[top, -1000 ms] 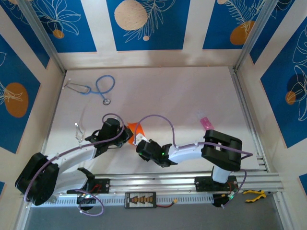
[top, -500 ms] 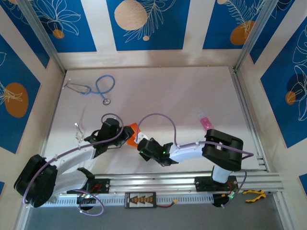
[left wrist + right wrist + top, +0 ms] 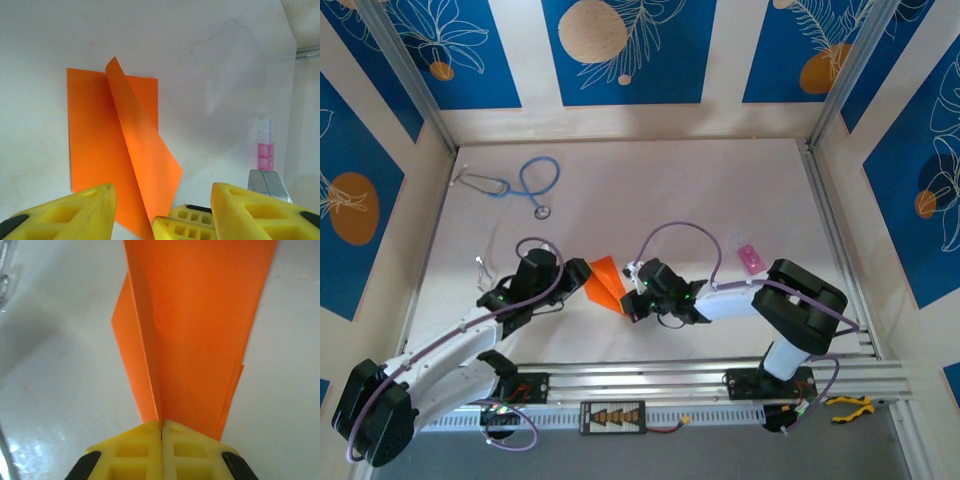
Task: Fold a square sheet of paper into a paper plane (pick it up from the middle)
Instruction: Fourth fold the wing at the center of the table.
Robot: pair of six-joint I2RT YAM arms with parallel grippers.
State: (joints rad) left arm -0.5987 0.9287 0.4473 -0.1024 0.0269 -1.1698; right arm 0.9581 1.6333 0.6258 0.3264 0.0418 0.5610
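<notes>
The orange sheet of paper [image 3: 603,281] lies folded on the white table between the two arms, with one long flap [image 3: 145,155] standing up off the flat layer [image 3: 92,145]. My right gripper [image 3: 161,426] is shut on the near edge of that raised fold, the paper [image 3: 200,335] stretching away from its fingers. It meets the sheet's lower right corner in the top view [image 3: 628,303]. My left gripper [image 3: 161,194] stands open just left of the sheet [image 3: 568,284], with nothing between its yellow fingers [image 3: 92,207]. The right gripper's fingertips [image 3: 187,222] show between them.
A small pink thing [image 3: 751,258] lies beyond the right arm, also seen from the left wrist [image 3: 265,150]. A blue stethoscope [image 3: 530,183] rests at the far left. A metal rail [image 3: 700,378] runs along the near edge, and walls close in the table.
My left gripper has let go of the paper, opened and drawn back to the left. The right gripper has turned almost on the spot, and more of the orange sheet shows.
</notes>
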